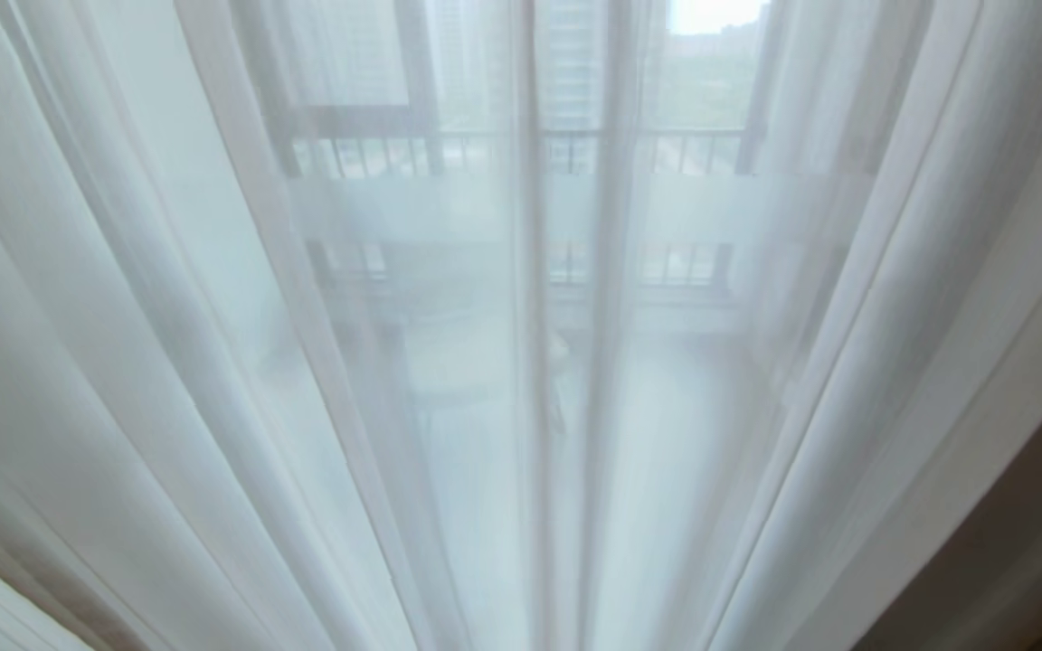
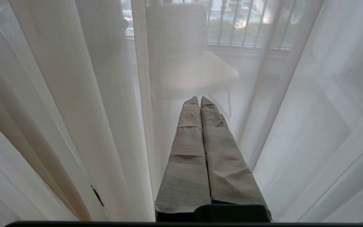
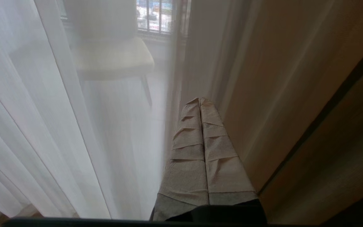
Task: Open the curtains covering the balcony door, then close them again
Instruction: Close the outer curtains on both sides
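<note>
— What do you have in front of you?

— You face the white sheer curtains [image 1: 213,362], drawn across the whole head view. The balcony door [image 1: 349,117] shows dimly through them, its frosted band across the middle. A thick beige drape [image 3: 279,94] hangs at your right.

— And your tools?

— Your left tool [image 2: 199,100] has its wrapped fingers pressed together, pinching nothing, just before the sheer. Your right tool [image 3: 199,100] is the same, between sheer and drape.
</note>
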`<state>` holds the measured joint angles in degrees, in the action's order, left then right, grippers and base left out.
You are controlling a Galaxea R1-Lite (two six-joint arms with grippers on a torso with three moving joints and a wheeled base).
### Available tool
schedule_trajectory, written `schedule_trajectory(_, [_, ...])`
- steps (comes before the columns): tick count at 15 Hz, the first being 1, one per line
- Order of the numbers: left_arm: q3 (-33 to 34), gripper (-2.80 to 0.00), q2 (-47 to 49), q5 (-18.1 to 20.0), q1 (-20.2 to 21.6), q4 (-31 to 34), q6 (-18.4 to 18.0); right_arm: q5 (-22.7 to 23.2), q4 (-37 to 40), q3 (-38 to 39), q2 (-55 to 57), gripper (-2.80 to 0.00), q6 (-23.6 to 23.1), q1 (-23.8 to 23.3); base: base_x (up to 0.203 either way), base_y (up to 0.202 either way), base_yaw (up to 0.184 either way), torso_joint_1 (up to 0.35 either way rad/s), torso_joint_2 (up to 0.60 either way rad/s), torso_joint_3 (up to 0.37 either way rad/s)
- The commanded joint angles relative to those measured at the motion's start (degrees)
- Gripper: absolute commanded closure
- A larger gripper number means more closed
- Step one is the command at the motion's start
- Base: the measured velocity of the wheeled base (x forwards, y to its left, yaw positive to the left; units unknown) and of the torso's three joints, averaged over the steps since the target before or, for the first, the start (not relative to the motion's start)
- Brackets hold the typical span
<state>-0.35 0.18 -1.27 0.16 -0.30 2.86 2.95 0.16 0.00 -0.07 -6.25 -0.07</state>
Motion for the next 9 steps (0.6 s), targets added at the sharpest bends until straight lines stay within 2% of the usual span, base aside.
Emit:
schedule_trajectory(1, [0.0, 0.0, -0.1, 0.0, 0.0, 0.0, 0.0, 0.0, 0.0, 0.0, 0.1, 0.0, 0.0, 0.0, 0.0, 0.0, 0.0, 0.0, 0.0, 0.0])
schedule_trajectory(9, [0.0, 0.0, -0.1, 0.0, 0.0, 0.0, 0.0, 0.0, 0.0, 0.0, 0.1, 0.0, -0.1, 0.0, 0.0, 0.0, 0.0, 0.0, 0.0, 0.0])
